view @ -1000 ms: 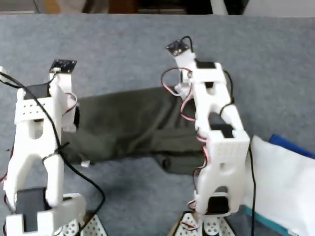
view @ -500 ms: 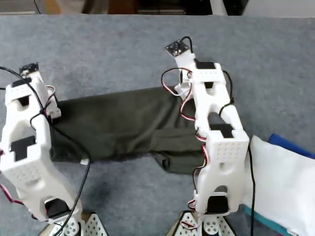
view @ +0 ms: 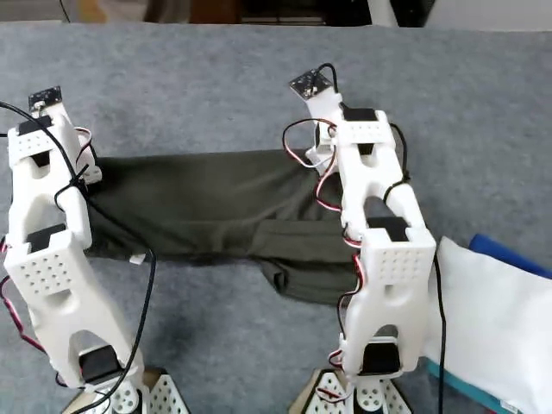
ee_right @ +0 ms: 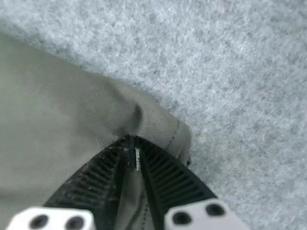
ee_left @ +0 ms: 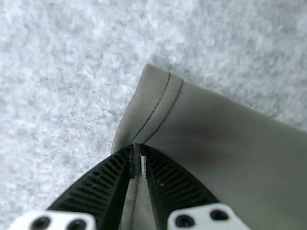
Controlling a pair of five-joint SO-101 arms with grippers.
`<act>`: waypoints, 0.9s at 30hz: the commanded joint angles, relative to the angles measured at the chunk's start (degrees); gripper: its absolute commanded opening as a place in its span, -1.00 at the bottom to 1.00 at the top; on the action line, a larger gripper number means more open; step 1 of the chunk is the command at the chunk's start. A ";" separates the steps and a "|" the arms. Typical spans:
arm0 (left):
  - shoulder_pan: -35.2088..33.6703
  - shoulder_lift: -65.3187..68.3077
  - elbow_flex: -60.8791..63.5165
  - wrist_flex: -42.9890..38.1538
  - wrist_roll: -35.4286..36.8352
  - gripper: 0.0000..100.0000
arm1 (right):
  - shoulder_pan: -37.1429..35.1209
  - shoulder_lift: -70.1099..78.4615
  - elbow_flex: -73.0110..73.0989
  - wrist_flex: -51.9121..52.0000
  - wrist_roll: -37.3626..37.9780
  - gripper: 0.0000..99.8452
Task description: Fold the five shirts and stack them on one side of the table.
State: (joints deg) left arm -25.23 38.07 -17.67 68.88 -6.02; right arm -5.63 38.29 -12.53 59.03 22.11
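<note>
Clamped shut on the olive shirt (view: 216, 203) at two corners of its far edge: on a double-stitched hem corner with the left fingers (ee_left: 112, 179), on a bunched hem corner with the right fingers (ee_right: 165, 177), each time with only a thin pinch of cloth between the ribbed pads. Spread flat on the grey bench (view: 216, 69) between the two pairs of fingers, apart from a loose flap (view: 302, 280) sagging toward the arm bases nearer the right fingers. Judged to be the start of a fold, with the far edge gripped and ready to be brought across. To do it well: raise both corners together, only just clear of the bench, so as not to drag the lower layer along. Hold an even tension between the fingers, taut enough to prevent wrinkles, never so taut as to tear a corner out of its thin pinch. Move both grips at one pace on parallel paths, landing the held edge square on the near edge. Cover the sagging flap neatly rather than folding over it crooked. Lower fully before parting the fingers, then withdraw upward, not sideways, to avoid pulling the fold open. Mind the white folded shirt (view: 500, 319) beyond the right fingers, on the side away from the left ones, lying over a blue item (view: 509, 254): probably the stack to be joined, best left undisturbed.
</note>
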 commanded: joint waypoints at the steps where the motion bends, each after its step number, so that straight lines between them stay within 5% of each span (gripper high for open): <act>1: -1.93 0.48 -2.11 0.97 1.85 -0.96 | 0.92 -0.66 -1.01 0.35 -0.62 -0.98; 17: -1.85 0.57 -1.67 1.32 0.35 -0.96 | 2.59 -25.45 0.04 19.96 -3.69 -0.99; 24: -1.85 0.57 -1.67 1.32 0.35 -0.96 | -9.89 -30.81 4.00 31.21 -3.69 -0.99; 27: -1.93 0.57 -1.67 1.41 0.35 -0.96 | -13.85 -30.02 12.88 28.48 -3.69 -0.99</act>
State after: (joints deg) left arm -25.32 38.59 -18.55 70.11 -5.32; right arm -15.82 10.68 -5.49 88.92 19.03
